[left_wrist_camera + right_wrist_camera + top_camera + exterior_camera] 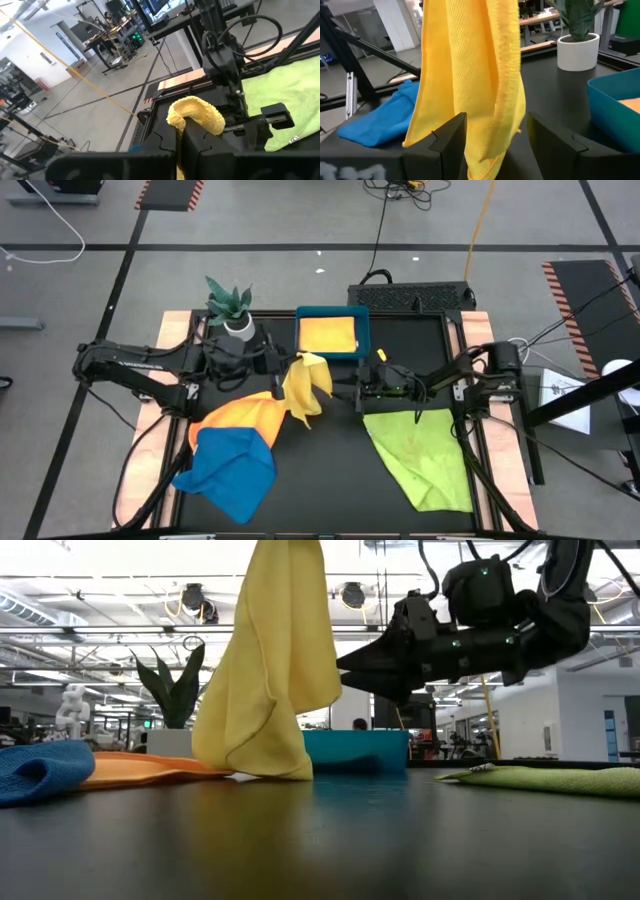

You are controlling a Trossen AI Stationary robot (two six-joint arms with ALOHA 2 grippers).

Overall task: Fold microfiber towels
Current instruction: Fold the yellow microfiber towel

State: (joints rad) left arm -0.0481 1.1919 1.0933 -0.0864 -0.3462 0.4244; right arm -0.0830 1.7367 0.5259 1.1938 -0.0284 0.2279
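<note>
My left gripper [283, 367] [189, 134] is shut on a yellow towel [305, 390] and holds it up above the table's middle. The towel hangs in a long drape [270, 660], and its lower end [268, 766] rests on the table. My right gripper [356, 391] [496, 118] is open and level and points toward the table's left. Its fingertips are right at the hanging towel [470, 65]; I cannot tell whether they touch it. An orange towel [240, 418], a blue towel [232, 465] and a lime green towel [420, 450] lie spread on the table. My left gripper pinches a bunched fold at the yellow towel's top [196, 113] between its two fingers; I cannot tell how many layers. The fingers come level from the table's left. The towel hangs slack below them, with its lower end on the table.
A teal tray [362, 332] at the far middle holds a folded yellow-orange cloth [328, 333]. A potted plant [232, 308] stands left of the tray, behind my left arm. The blue towel overlaps the orange one at the near left. The lime towel lies under my right arm.
</note>
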